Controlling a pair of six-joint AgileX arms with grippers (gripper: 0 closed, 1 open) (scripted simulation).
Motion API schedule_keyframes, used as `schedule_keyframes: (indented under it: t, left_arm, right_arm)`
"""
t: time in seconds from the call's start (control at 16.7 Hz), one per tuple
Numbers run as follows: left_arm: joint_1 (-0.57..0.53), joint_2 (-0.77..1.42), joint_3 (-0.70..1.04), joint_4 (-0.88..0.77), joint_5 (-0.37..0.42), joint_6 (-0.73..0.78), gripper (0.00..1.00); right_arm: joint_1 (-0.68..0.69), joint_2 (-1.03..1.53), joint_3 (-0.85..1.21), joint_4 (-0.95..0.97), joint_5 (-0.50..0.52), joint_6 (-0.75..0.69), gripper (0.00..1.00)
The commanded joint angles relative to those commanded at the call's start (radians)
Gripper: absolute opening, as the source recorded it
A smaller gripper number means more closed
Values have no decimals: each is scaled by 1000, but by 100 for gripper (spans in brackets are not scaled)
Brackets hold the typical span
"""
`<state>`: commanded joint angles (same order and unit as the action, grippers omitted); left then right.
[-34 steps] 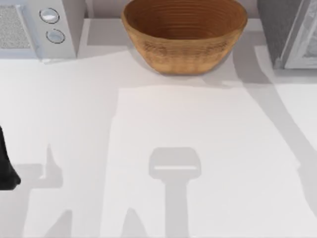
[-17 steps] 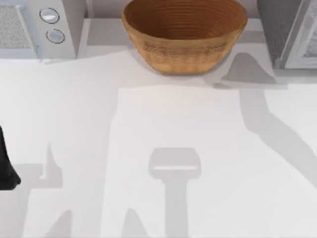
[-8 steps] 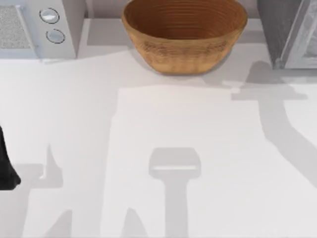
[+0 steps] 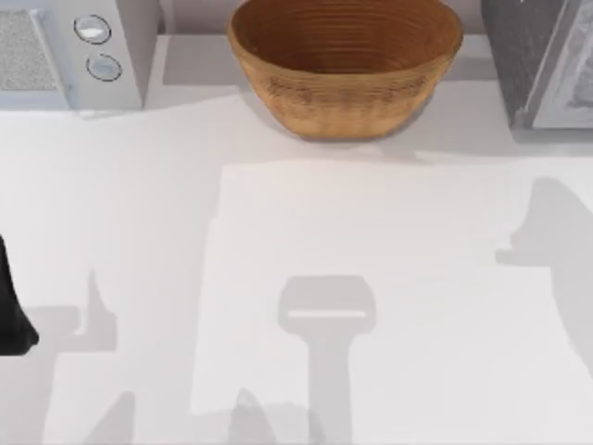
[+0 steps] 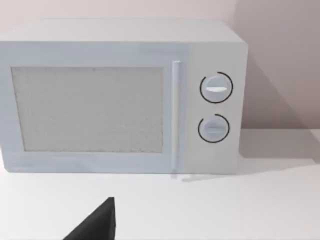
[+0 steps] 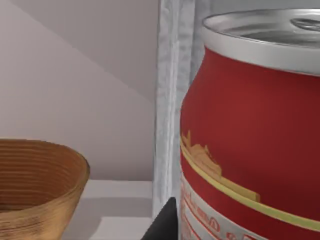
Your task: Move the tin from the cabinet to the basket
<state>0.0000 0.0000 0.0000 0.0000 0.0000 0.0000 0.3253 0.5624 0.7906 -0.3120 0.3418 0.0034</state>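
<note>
- The task was judged to be at an early-to-middle stage: the small round red tin with a shiny silver top (image 6: 250, 125) was seen very close in the right wrist view, beside the pale grey cabinet frame (image 6: 172, 100), and it had not yet reached the basket.
- The large oval brown woven wicker basket (image 4: 345, 69) was seen at the middle of the counter's far edge, with nothing visible inside it.
- The white counter (image 4: 371, 241) was bare at its middle; an arm-shaped shadow was cast near its right edge, in front of the grey cabinet (image 4: 542, 60) at the far right corner.
- Whether the tin was gripped, or merely approached, could not be told; a dark finger tip (image 6: 165, 225) was seen just beside the tin's lower side, but the spread of the right fingers was not shown.
- What was left, by this judgement: the tin to be secured if not already, carried leftward along the far edge, and released over the basket.
- The left arm (image 4: 11, 306) was parked at the counter's left edge, facing the white microwave with two round silver dials (image 5: 120, 95); how its fingers stood could not be told.
</note>
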Motion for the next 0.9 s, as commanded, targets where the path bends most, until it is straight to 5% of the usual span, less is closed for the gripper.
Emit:
schedule_keyframes:
  t: [0.42, 0.9]
  left_arm:
    - [0, 0, 0, 0, 0, 0, 100]
    - [0, 0, 0, 0, 0, 0, 100]
  right_arm:
    - [-247, -426, -637, 236, -259, -3, 0]
    - [-325, -562, -791, 312, -342, -3, 0]
